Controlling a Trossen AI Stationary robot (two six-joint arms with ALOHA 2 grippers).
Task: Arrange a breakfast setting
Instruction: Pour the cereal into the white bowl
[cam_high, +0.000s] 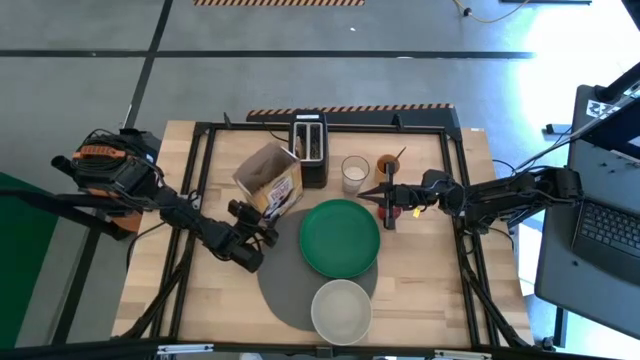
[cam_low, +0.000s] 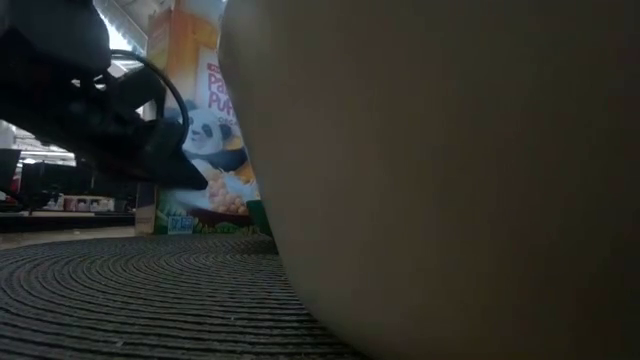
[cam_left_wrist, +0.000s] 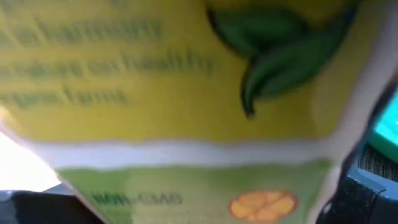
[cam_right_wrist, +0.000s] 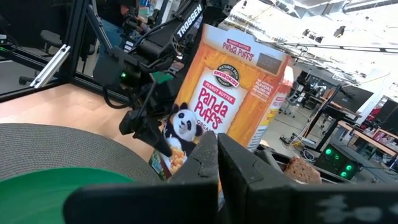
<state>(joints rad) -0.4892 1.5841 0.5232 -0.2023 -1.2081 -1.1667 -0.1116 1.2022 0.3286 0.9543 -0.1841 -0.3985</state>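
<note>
A yellow-orange cereal box with its top open stands tilted at the table's far left, also in the right wrist view and the low view. My left gripper is at its lower end, shut on it. The box side fills the left wrist view. A green plate and a pale bowl sit on the round grey mat. My right gripper is shut on nothing, just right of the plate's far edge and pointing toward the table's left. A brown toast slice lies beyond its fingers. My left gripper holds the cereal box near its bottom end, with one finger lying on the printed front face. The other finger is hidden behind the box. It comes from the table's near-left side, slanting a little down. The box leans. Whether its base rests on the table, I cannot tell.
A black toaster stands at the far edge right of the box. A glass of milk and an orange cup stand beside it. The bowl's wall blocks most of the low view.
</note>
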